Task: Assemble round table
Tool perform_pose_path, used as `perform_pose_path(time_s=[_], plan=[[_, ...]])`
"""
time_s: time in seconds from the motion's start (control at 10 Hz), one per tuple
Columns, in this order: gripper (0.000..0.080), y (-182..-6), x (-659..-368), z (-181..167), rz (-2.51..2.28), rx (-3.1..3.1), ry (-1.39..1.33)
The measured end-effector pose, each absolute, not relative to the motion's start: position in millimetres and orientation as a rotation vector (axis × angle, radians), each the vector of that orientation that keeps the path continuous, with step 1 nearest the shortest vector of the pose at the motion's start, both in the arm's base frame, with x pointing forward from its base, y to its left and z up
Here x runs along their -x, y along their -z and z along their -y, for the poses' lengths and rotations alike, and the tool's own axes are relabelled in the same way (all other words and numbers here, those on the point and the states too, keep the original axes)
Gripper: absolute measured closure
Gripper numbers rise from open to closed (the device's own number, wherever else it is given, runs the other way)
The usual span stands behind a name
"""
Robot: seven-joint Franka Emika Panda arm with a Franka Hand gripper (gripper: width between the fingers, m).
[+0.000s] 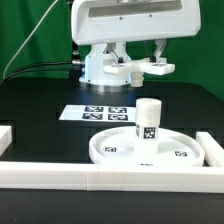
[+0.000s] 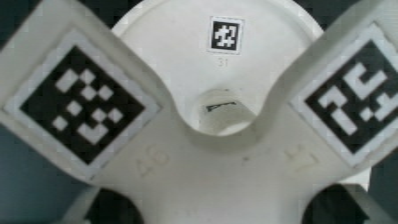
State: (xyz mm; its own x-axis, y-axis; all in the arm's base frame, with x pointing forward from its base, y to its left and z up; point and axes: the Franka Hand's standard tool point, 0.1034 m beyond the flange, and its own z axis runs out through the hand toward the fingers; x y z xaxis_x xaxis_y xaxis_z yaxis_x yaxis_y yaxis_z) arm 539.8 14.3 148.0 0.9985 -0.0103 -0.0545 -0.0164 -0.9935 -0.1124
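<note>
- Square black-and-white tags are carried by all 3 kit parts. 2 tags are seen in the wrist view on the cross-shaped piece (image 2: pixel 222 140), and 1 on the side of the leg (image 1: pixel 148 121) in the exterior view.
- The jaws are seen pinching the cross-shaped piece. Its body is clamped between the dark fingertips (image 2: pixel 98 205), which are only partly in frame.
- The cross-shaped piece is held raised over the disc, with its arms spread toward the exterior view's left and right.
- The round disc (image 1: pixel 112 140) is laid flat, rim up, near the table's (image 1: pixel 40 110) front edge.
- The leg is stood upright at about the disc's middle, with its long axis vertical.
- The marker board (image 1: pixel 100 113) is laid near the table's middle, beyond the disc.
- White border bars (image 1: pixel 60 177) are set along the front edge.
</note>
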Motion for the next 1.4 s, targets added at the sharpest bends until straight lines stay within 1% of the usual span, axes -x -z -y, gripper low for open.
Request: perform_pose_path(time_s=[0.2,0.4,0.5,1.0,1.4], plan=[[0.0357,-144.2,-541,-21,0.007,3.03,-0.086],[0.0357,-129.6,-546,-27,0.052,3.03,-0.103],[0.0357,-126.3,-545,-27,0.051,3.031,-0.108],[0.0357,-125.6,-551,-36,0.088,3.027,-0.099],[0.0357,-125.8,-558,-32,0.169,3.028,-0.054]])
